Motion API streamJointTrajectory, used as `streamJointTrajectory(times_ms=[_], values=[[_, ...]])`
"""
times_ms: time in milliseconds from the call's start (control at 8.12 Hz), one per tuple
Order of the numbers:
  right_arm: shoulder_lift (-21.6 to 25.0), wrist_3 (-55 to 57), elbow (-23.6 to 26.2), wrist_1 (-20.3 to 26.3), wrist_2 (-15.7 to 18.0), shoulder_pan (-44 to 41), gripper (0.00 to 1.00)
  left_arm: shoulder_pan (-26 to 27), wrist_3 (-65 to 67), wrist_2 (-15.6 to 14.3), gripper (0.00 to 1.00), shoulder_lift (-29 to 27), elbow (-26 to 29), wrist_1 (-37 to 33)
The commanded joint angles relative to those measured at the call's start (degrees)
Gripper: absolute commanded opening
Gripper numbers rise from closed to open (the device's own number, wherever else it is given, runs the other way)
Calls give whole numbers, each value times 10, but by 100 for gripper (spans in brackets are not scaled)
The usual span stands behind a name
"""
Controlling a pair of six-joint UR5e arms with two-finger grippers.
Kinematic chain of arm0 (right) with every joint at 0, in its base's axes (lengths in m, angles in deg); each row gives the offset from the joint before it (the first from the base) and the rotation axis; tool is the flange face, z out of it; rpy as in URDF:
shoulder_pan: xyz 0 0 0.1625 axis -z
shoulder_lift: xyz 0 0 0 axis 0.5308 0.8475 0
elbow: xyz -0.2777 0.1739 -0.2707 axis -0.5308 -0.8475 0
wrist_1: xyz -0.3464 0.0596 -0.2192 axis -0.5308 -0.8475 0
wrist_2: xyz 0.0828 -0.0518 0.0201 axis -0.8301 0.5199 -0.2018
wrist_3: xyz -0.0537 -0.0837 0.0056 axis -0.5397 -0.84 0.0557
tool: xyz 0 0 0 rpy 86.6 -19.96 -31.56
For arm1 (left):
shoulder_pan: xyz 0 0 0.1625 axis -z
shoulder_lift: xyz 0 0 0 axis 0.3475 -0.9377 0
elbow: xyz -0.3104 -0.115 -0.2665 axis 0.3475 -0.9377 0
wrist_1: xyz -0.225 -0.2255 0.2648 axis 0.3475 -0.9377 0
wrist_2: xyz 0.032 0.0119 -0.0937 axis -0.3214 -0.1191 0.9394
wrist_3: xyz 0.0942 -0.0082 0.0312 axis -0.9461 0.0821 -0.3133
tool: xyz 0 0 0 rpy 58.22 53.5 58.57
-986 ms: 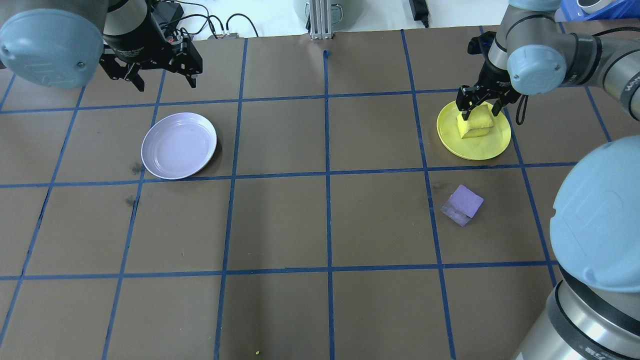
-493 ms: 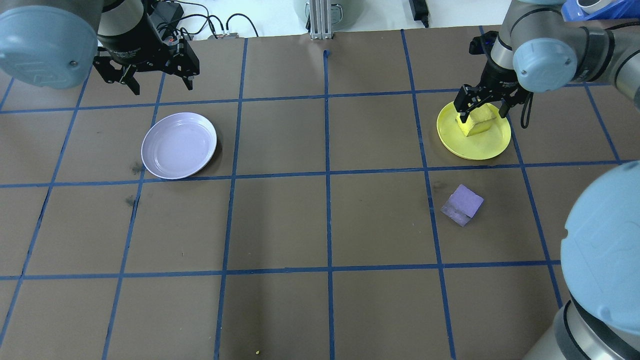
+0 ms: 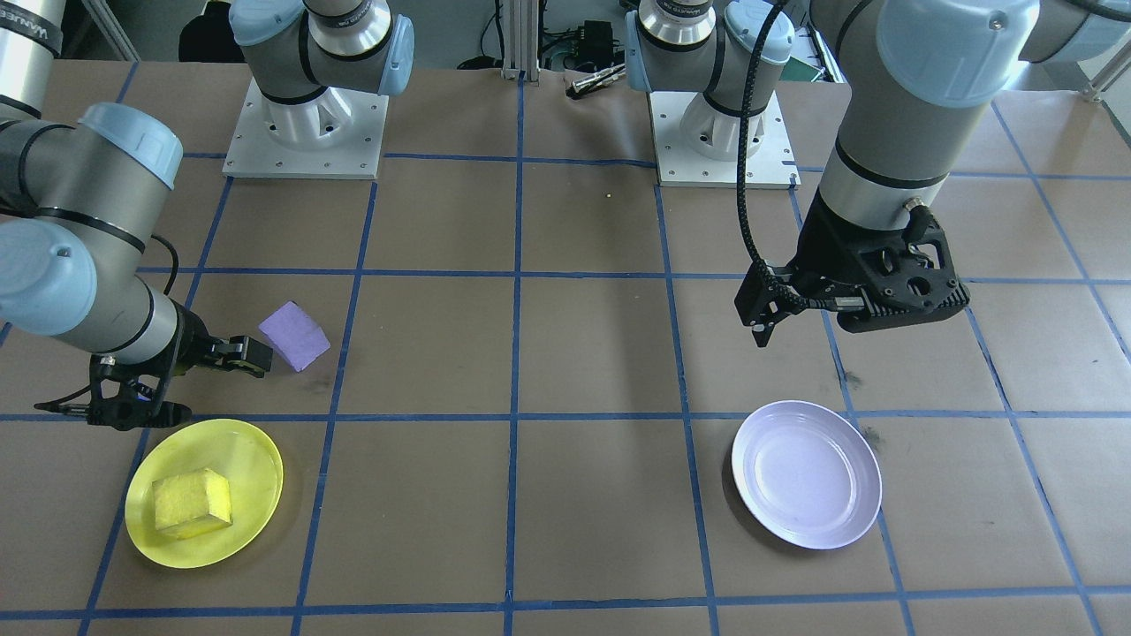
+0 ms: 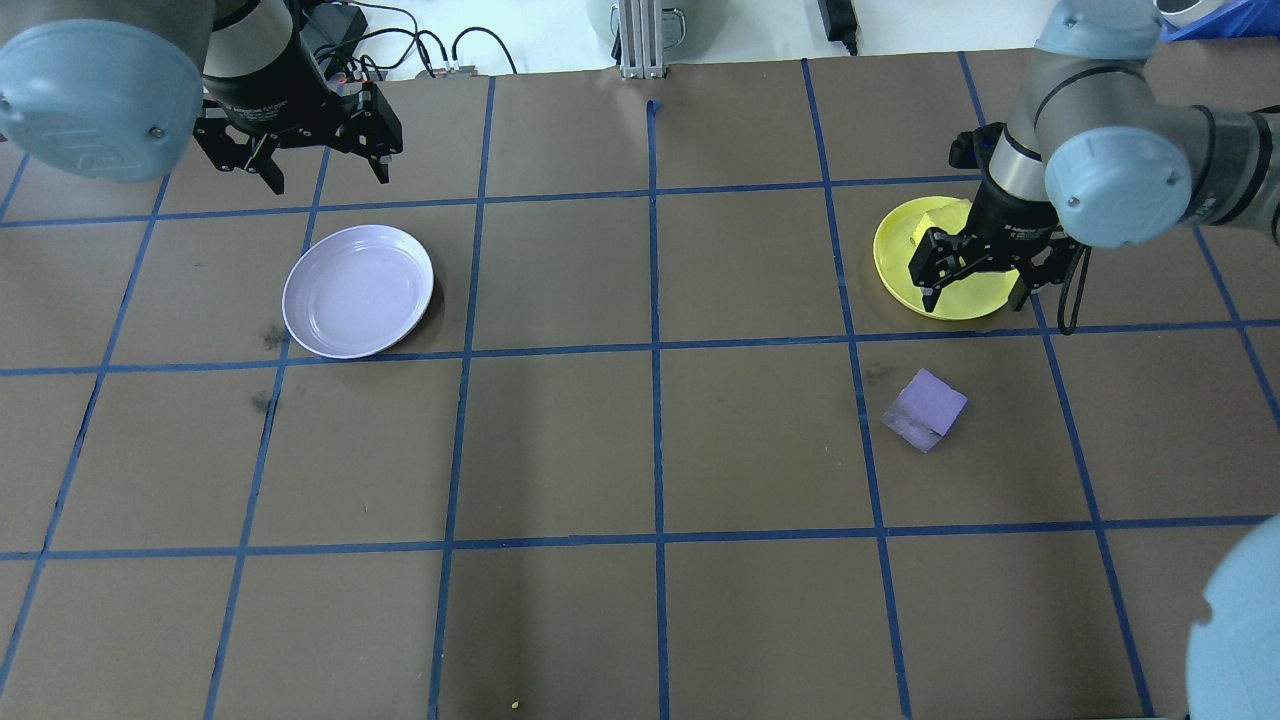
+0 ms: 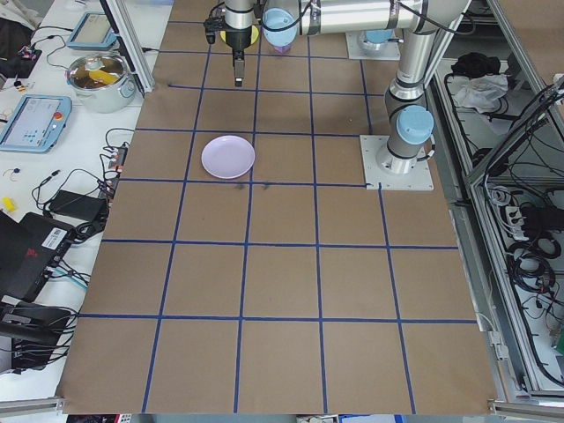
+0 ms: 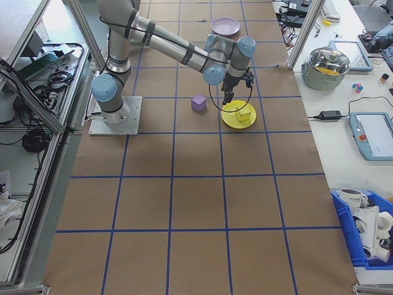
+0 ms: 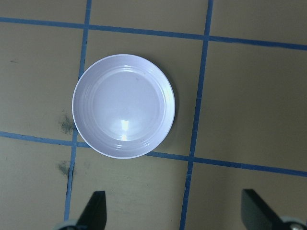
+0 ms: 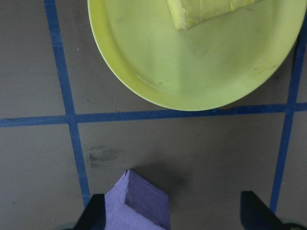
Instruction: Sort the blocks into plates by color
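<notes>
The right tool (image 4: 976,287), jaws spread and empty, has let go of the yellow block (image 3: 192,503), left behind it in the yellow plate (image 3: 256,459), and drifted toward the purple block (image 4: 925,409) ahead; half the sorting looks done.

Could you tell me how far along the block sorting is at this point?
Half done. The yellow block lies in the yellow plate. Nothing is in hand: the right gripper and the left gripper are both open. The purple block sits on the table, and the lavender plate is empty.
</notes>
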Motion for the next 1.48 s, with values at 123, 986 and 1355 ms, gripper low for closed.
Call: streamJointTrajectory(times_ms=[123, 986, 1355], values=[[41, 255, 69, -17, 1, 0, 100, 0, 0, 0, 100, -2, 0, 3], [38, 334, 133, -49, -5, -3, 100, 0, -5, -1, 100, -6, 0, 3], [-8, 333, 136, -74, -6, -22, 100, -2, -9, 0, 100, -10, 5, 3]])
